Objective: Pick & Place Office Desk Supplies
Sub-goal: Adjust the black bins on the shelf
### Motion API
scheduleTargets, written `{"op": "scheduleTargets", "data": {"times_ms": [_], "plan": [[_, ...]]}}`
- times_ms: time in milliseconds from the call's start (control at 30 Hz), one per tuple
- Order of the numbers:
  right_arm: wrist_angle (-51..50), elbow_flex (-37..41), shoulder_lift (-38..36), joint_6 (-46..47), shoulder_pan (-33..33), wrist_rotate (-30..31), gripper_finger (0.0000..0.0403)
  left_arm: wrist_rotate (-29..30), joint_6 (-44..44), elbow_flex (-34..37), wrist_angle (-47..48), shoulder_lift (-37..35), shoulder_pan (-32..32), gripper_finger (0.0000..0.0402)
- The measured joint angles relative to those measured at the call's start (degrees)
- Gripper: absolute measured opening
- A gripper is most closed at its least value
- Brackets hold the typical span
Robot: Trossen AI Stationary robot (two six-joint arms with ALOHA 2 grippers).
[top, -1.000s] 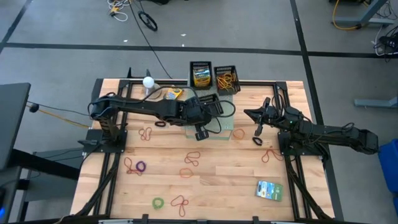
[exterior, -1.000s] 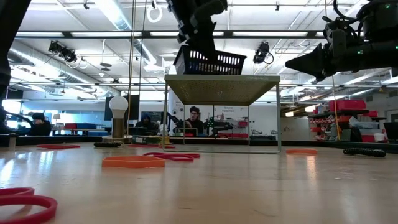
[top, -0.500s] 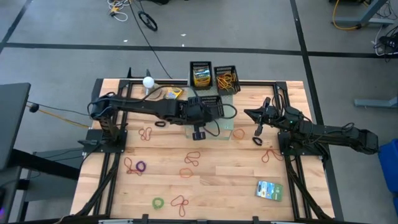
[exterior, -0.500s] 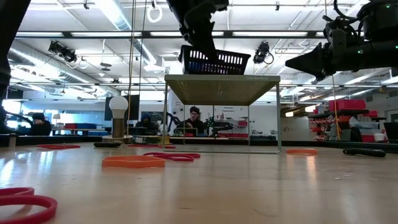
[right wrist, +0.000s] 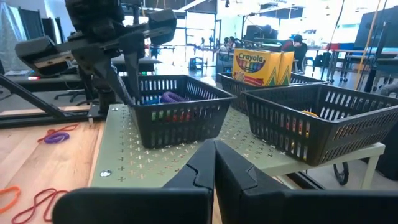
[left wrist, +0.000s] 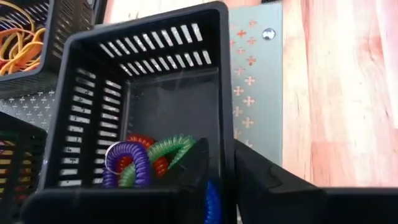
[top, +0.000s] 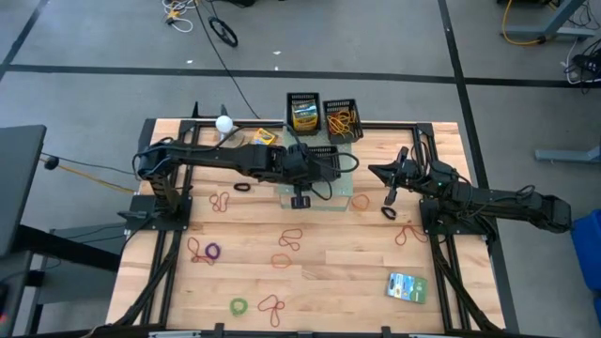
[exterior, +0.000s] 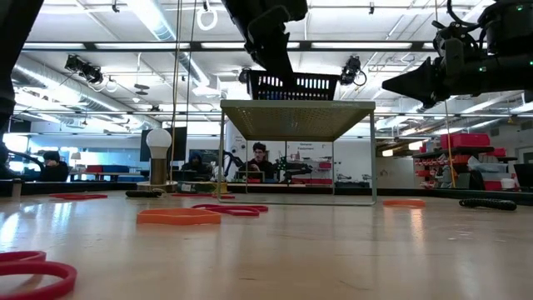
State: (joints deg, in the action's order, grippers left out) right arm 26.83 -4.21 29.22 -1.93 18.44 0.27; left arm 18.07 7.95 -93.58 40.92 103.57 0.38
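Note:
My left gripper (top: pixel 302 172) reaches over a pale green perforated platform (top: pixel 340 199) at mid-table and is loosening its grip on a black slotted basket (top: pixel 322 158). The basket (left wrist: pixel 149 93) holds coiled purple, green, red and blue bands (left wrist: pixel 140 162). Its bottom rests level on the platform top (exterior: pixel 296 83). My right gripper (top: pixel 380 172) hovers shut to the platform's right, touching nothing. Thin rubber bands (top: pixel 289 239) lie scattered flat on the wood. A green-blue-white packet (top: pixel 406 286) lies near the right front corner. My left gripper is letting go of one side wall of the basket at its rim (left wrist: pixel 225 134), with one finger (left wrist: pixel 196 165) inside the basket and the other (left wrist: pixel 264 177) outside. It comes from above, slanting down from the table's left. The basket stands upright on the platform.
Two more black baskets stand at the platform's far side, one with a crayon box (top: pixel 302 115), one with orange bands (top: pixel 342 118). A white ball on a base (top: pixel 223 123) and another crayon box (top: pixel 261 141) sit far left. People sit in the room beyond.
My left gripper has turned slightly with the basket. The basket was tilted and lifted above the platform; now it stands level with its bottom on the platform top.

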Motion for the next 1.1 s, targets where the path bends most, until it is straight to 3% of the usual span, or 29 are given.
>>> {"op": "scheduleTargets", "data": {"times_ms": [233, 467, 567, 800, 900, 1100], "plan": [[0.0, 0.0, 0.0, 3.9, 0.0, 0.6, 0.0007, -0.1, 0.3, 0.0, 2.6, -1.1, 0.0, 0.0131], [-4.8, -3.2, 2.6, 6.2, 0.5, 15.6, 0.0007, -4.9, -1.6, 0.3, 3.9, -5.4, 0.7, 0.0155], [-7.4, -5.9, 6.9, 7.1, 1.9, 19.5, 0.0007, -7.3, -1.4, 4.9, -0.3, -7.9, 0.9, 0.0155], [-3.6, -11.0, 21.6, 6.9, 7.9, 19.7, 0.0007, -7.7, -5.1, 22.8, -19.1, -18.5, 0.6, 0.0149], [0.0, -13.1, 26.8, 5.8, 9.2, 16.2, 0.0007, -7.0, -6.4, 28.8, -26.6, -23.3, -0.1, 0.0148], [1.2, -17.1, 34.7, 5.3, 9.4, 11.7, 0.0007, -3.6, -8.7, 35.3, -30.9, -30.3, -1.3, 0.0148]]}}
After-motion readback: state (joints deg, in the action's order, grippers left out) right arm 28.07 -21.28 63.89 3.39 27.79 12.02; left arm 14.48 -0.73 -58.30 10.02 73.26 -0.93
